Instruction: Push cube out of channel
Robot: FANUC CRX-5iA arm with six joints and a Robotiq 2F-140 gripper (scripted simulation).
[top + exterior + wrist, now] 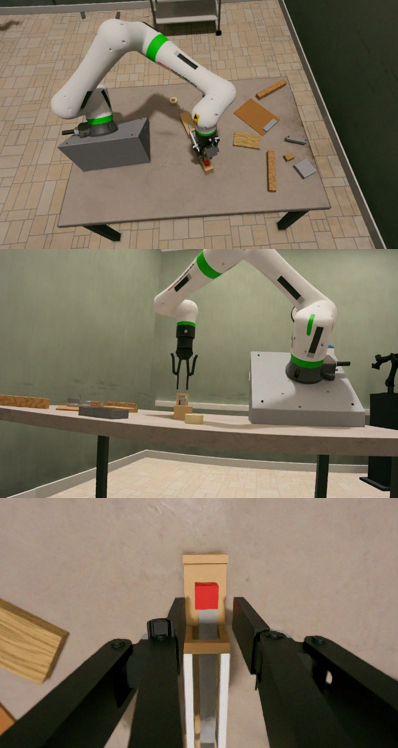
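you have the tool (205,630) part open and empty, hanging above the channel's (206,648) ledge end so its fingers can straddle the cube (206,595), which sits out on the ledge short of the lip.

- arm (176,66): red lettering along the forearm link, too small and blurred to read; same red marking in the exterior view, also unreadable
- yellow warning label (196,119) on the wrist joint, black symbol on it, no legible text
- no other text, numbers or brand marks readable on anything in view
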